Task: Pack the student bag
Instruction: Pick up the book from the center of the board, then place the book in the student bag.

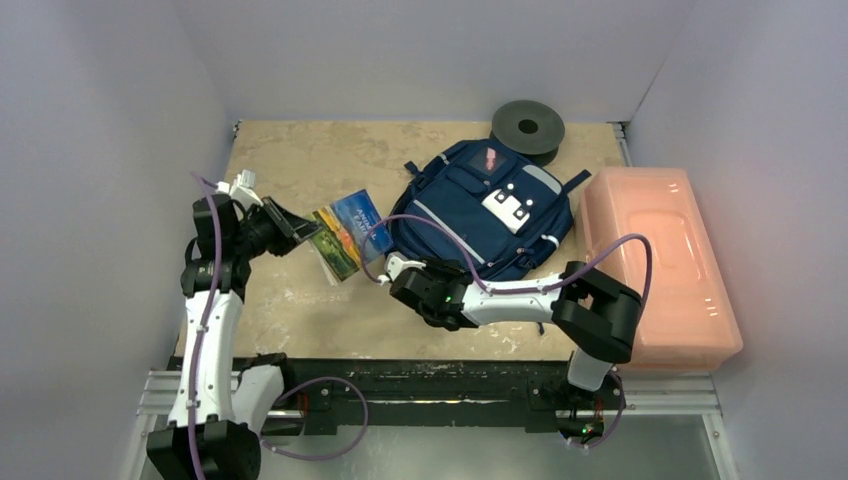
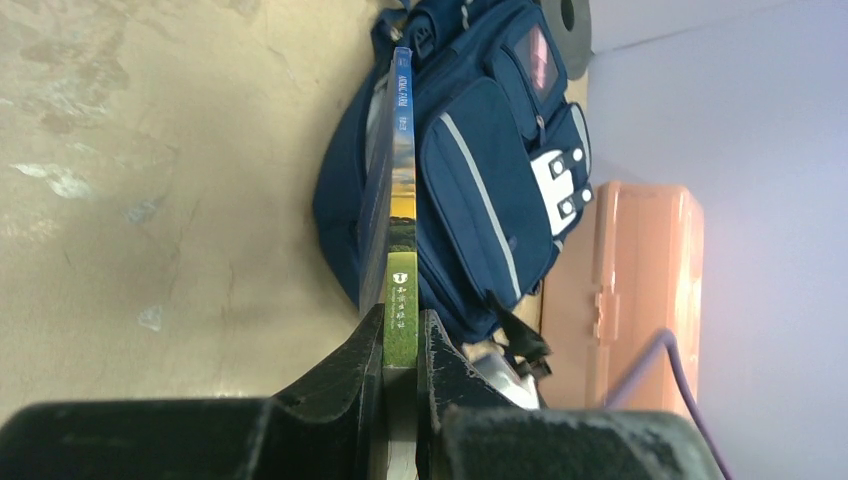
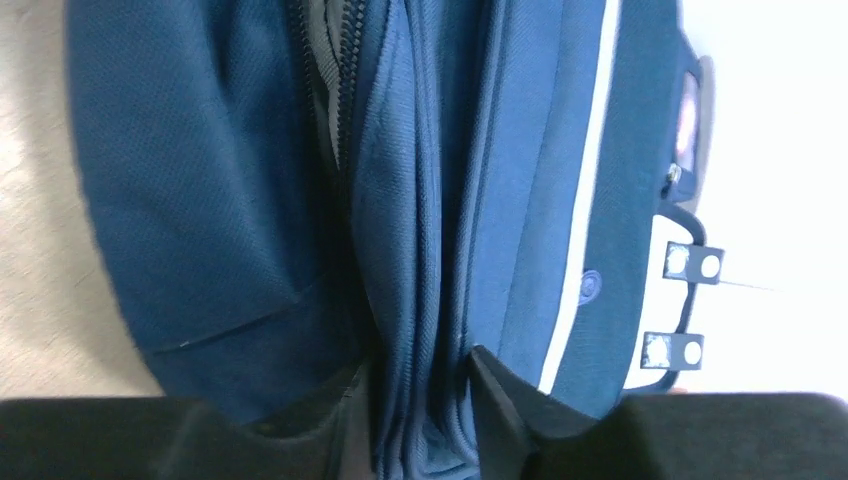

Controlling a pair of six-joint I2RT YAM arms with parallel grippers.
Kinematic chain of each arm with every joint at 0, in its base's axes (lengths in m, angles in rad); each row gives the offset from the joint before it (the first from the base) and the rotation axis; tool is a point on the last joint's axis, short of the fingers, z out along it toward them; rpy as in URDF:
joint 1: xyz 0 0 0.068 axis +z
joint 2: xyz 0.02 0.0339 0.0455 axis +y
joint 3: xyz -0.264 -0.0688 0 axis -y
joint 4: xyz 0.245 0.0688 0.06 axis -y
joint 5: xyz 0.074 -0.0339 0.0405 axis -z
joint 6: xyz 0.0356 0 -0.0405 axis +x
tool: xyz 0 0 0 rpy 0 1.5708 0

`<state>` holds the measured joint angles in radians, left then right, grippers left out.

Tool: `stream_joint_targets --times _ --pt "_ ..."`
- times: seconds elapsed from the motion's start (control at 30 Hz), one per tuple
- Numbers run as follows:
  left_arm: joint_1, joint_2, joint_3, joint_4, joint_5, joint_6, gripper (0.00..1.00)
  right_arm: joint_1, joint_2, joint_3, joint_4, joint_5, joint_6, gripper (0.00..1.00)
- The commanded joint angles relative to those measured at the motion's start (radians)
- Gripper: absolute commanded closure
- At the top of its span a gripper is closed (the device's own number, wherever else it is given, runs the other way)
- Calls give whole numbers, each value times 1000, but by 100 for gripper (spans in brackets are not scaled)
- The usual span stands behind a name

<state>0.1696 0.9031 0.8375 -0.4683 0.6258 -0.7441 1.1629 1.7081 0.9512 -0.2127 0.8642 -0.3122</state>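
Student bag [image 1: 490,205]: navy backpack lying on the beige table [image 1: 290,160], front pockets facing up. It sits right of centre and towards the far side. The white buckle patch [image 1: 510,208] shows on its upper face, and grey trim stripes run across the pockets.

Right of it, just beside, stands a translucent pink plastic box [image 1: 655,250] with its lid on. It runs near to far along the table's right edge. At the bag's far end is a dark round spool [image 1: 528,125] lying flat, close against the bag. I cannot tell whether they touch.

Left gripper [image 2: 402,320]: clamped on a thin book [image 1: 345,232], with one finger on each cover at the near end. The wrist view shows the book edge-on, spine towards the camera, blue at the far end running to green near the fingers. From above, the colourful cover tilts out from the gripper towards the bag's left side. Its far corner is near the bag, but contact is unclear.

Right gripper [image 3: 415,362]: low over the table at the bag's near-left edge, with the forearm stretched leftward across the near side. The fingers are closing on a fold of navy fabric, which bunches up between them. A zipper [image 3: 322,80] track runs just left of the fold, and beside it a dark gap shows in the fabric.

A purple cable [image 1: 610,243] arcs over the right arm's elbow, in front of the pink box.
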Motion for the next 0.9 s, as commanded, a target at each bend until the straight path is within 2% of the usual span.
stream_joint_targets --times 0.0,0.07,0.1,0.17,0.23,0.3,0.4,0.5,0.53,0.6,0.7,0.87 --pt "-8 -89 49 -54 114 40 100 -25 -19 66 39 159 55 74" --pt "-14 -126 42 -74 123 53 100 -29 -34 100 -27 133 97 91" --pt "-18 -143 35 -74 132 52 100 -29 -47 121 -70 113 116 96" --pt "-21 -163 17 -74 177 38 100 -40 -85 164 -169 19 148 100" --pt "-20 -184 -5 -63 227 15 100 -83 -143 195 -217 -91 172 100" --pt "-20 -228 -64 -27 264 -55 100 -184 -229 210 -236 -393 182 100" --pt "-21 -301 -169 69 293 -198 100 -376 -352 164 -151 -844 182 100" --pt "-24 -352 -244 154 294 -341 100 -518 -387 122 -84 -1116 201 100" --pt "-28 -369 -267 190 292 -393 100 -566 -377 121 -73 -1198 394 100" --pt "-50 -398 -286 227 267 -449 100 -645 -350 117 -43 -1360 524 100" --pt "-100 -398 -311 277 228 -525 100 -716 -338 88 46 -1508 664 100" --pt "-208 -315 -381 512 155 -655 100 -747 -360 105 91 -1537 806 100"
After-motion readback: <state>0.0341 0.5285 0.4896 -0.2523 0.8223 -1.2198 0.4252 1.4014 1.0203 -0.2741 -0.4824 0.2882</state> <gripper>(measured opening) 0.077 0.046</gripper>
